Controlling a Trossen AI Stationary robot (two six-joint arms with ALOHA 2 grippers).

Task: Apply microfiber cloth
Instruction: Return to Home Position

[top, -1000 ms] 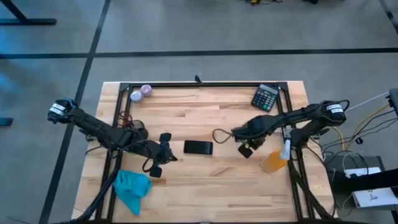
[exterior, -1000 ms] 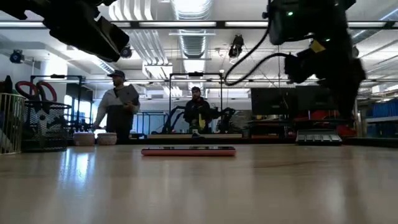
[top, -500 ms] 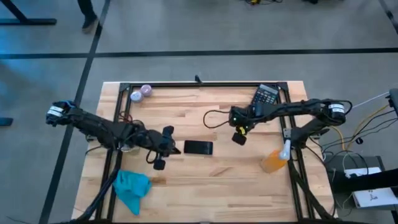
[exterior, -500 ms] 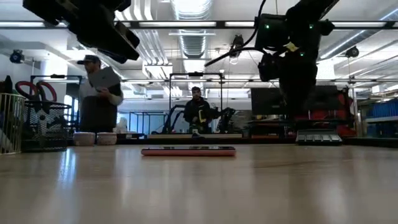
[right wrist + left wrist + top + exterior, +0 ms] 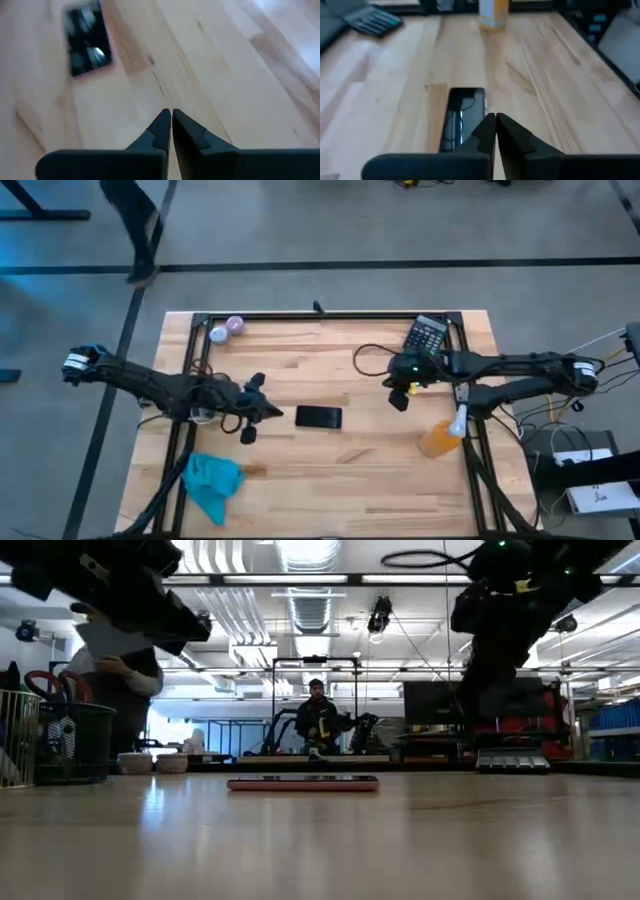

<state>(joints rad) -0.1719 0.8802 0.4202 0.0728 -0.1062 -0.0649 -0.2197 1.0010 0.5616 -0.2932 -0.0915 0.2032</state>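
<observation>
**High view: both arms backing off, cloth left lying at the near-left corner**

And the arms are clearing out! In the last second the right gripper (image 5: 399, 396) has swung away from the orange spray bottle (image 5: 440, 438) and now hangs above the wood between the calculator (image 5: 427, 336) and the phone (image 5: 319, 417), its arm stretched long and flat. The left gripper (image 5: 262, 410) has eased back a touch too, and sits just to the left of the phone without touching it.

The microfiber cloth (image 5: 212, 483) hasn't budged: a crumpled teal heap at the table's (image 5: 350, 480) near-left corner, well apart from both grippers and the phone. To my eye the wiping is over and this is the retreat.

The wrist views settle what the overhead can't. The left pair of fingers (image 5: 485, 131) is pinched shut on nothing, with the phone (image 5: 462, 117) just ahead. The right pair is likewise closed and empty, the phone (image 5: 86, 42) farther off.

Down at table height there's no cloth in sight. There's the phone's (image 5: 303, 782) thin edge lying flat, and a person (image 5: 115, 680) passing behind.
</observation>
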